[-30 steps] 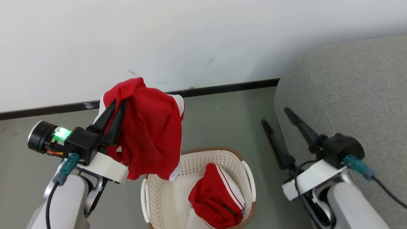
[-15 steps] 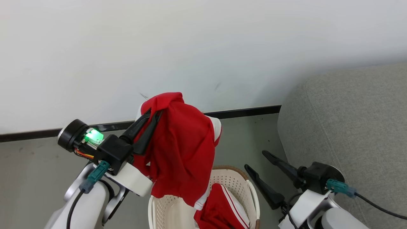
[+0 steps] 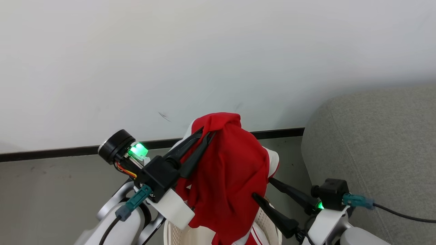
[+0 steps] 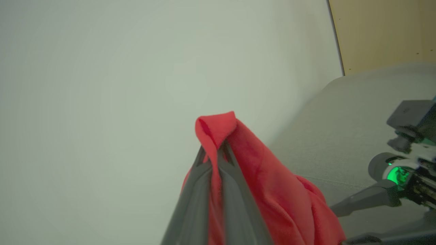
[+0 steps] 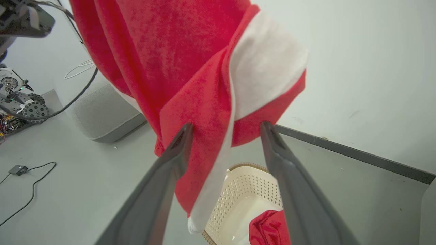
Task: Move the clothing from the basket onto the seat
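My left gripper is shut on a fold of a red garment with white panels, held high so it hangs over the basket. The left wrist view has the same pinch on the red cloth. To the right my right gripper stands open, its fingertips right against the hanging cloth. In the right wrist view that gripper points at the garment. Below it is the cream basket with a second red garment inside. The grey seat lies at the right.
A white wall with a dark baseboard runs behind everything, above the grey floor. In the right wrist view a grey rounded cushion, a wheeled machine and a floor cable lie to the left.
The head camera has tilted up, so the basket has slid to the bottom edge. My left gripper has carried the garment rightward, up against the right gripper's fingers.
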{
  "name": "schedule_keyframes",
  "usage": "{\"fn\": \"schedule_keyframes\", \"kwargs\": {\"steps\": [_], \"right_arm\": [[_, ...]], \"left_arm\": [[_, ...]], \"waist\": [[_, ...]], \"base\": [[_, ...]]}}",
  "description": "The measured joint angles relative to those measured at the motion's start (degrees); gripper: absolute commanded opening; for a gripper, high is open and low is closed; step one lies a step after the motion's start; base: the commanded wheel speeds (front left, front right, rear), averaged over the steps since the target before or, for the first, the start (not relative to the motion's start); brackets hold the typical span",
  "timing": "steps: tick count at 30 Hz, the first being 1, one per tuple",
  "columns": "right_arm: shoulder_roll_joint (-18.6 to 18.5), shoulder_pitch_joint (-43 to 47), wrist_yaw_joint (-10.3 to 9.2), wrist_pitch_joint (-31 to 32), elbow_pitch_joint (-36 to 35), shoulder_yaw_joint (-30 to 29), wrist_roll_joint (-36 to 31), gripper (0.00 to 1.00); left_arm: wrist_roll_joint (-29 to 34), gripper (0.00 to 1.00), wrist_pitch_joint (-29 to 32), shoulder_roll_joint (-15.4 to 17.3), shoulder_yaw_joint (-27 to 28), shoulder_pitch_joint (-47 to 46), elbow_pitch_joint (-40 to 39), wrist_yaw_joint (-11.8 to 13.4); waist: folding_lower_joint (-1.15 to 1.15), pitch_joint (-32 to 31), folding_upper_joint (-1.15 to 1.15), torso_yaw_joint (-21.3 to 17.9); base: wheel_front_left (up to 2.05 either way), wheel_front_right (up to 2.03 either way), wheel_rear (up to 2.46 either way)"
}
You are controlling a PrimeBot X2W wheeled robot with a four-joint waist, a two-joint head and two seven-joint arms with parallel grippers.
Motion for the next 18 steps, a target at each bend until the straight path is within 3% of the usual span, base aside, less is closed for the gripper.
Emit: {"fn": "schedule_keyframes", "kwargs": {"steps": [10, 16, 18], "right_arm": [[-3.1, -6.8, 0.0, 0.6, 1.6, 9.2, 7.8, 1.0], [-3.0, -10.5, 0.0, 0.5, 1.8, 13.4, 10.0, 0.98], [-2.8, -11.2, 0.0, 0.5, 2.1, 14.2, 10.1, 0.46]], "left_arm": [[-1.1, 0.0, 2.7, -0.3, -2.9, -0.1, -2.8, 0.0], [-1.6, 0.0, 3.7, -0.3, -3.3, -0.2, -3.7, 0.0], [-1.8, 0.0, 3.8, -0.3, -3.4, -0.2, -3.8, 0.0]], "waist": [[0.0, -0.8, 0.0, 2.0], [0.0, -0.9, 0.0, 3.1], [0.0, -0.9, 0.0, 3.3]], "base": [[0.0, 0.0, 0.0], [0.0, 0.0, 0.0], [0.0, 0.0, 0.0]]}}
